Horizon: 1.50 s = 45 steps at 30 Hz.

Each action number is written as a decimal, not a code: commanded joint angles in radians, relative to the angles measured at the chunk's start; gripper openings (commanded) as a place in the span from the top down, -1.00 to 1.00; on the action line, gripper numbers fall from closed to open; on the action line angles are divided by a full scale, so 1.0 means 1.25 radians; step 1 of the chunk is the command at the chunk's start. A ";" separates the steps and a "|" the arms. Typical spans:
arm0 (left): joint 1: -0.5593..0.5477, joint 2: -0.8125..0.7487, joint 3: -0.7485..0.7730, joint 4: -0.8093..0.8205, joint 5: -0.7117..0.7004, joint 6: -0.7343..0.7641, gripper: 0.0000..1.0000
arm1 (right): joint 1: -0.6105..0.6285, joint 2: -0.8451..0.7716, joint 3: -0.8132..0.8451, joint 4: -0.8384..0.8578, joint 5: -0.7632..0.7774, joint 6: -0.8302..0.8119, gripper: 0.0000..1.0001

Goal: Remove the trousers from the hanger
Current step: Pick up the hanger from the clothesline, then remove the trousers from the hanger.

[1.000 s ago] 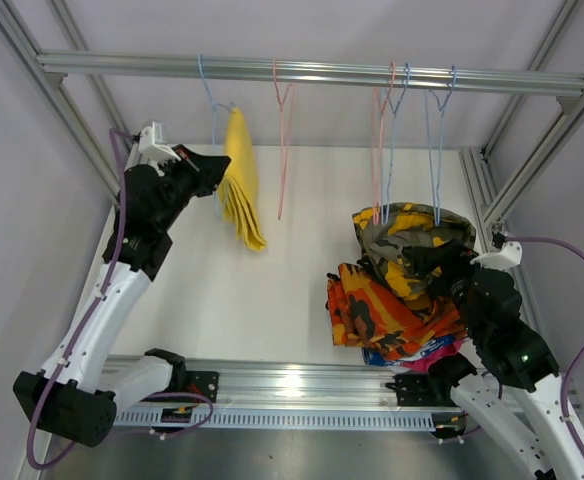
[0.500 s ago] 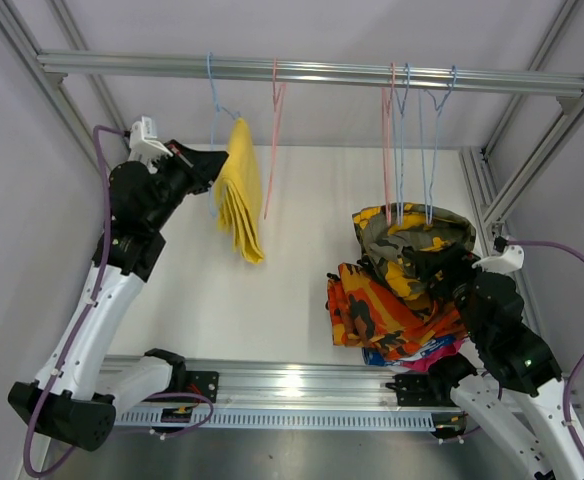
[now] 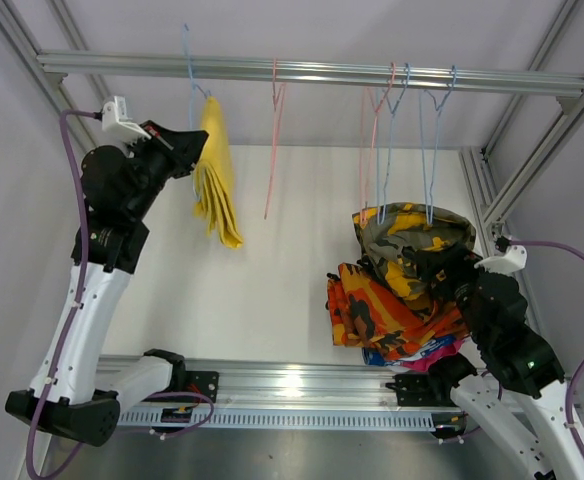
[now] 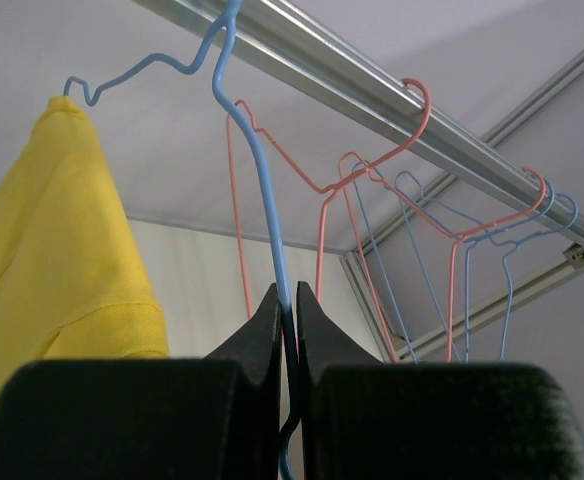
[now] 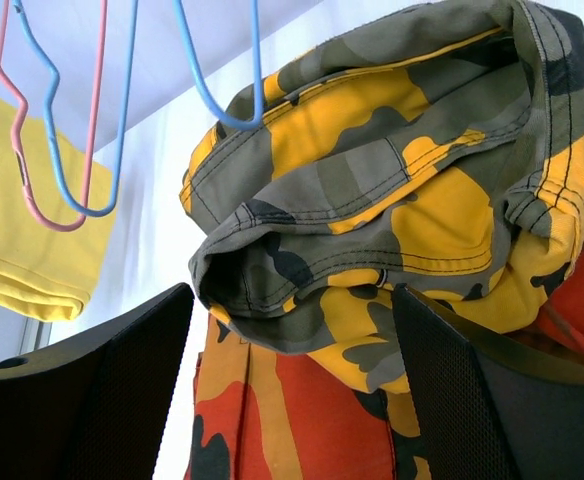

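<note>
Most of this looks done already: 4 of the 5 trousers are off and heaped at the right side of the table (image 3: 272,280), toward its near edge. The camouflage pair (image 3: 412,235) is on top and the orange-red pair (image 3: 372,310) under it, with bits of the blue-and-white pair (image 3: 387,355) and the magenta pair (image 3: 437,352) poking out at the near edge. 4 bare hangers (image 3: 274,150) are left dangling on the rail (image 3: 302,72). Only the yellow trousers (image 3: 212,180) are still hung up, draped over the blue hanger (image 4: 262,200) at the left end of the rail, above the table's far left corner, so 1 pair to go, it'd be guessed

The left gripper (image 4: 288,300) is seen clamped tight on that blue hanger's wire, below the hook, with the yellow cloth right beside it but not gripped. The right gripper (image 5: 292,290) is spread wide with nothing held. Its fingers (image 5: 102,390) are seen either side of the camouflage pair's fold, and whether the cloth is actually touched can't be told
</note>
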 commanded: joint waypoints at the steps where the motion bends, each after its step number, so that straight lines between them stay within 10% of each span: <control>1: 0.009 -0.024 0.090 0.158 0.008 0.039 0.99 | -0.001 0.006 0.044 0.019 0.015 -0.029 -0.71; 31: -0.029 -0.409 -0.354 0.094 0.055 0.000 0.99 | -0.002 0.074 0.230 0.091 -0.077 -0.147 -0.99; 45: -0.251 -0.334 -0.396 0.006 -0.280 0.106 0.99 | 0.158 0.395 0.475 0.211 -0.164 -0.325 -0.99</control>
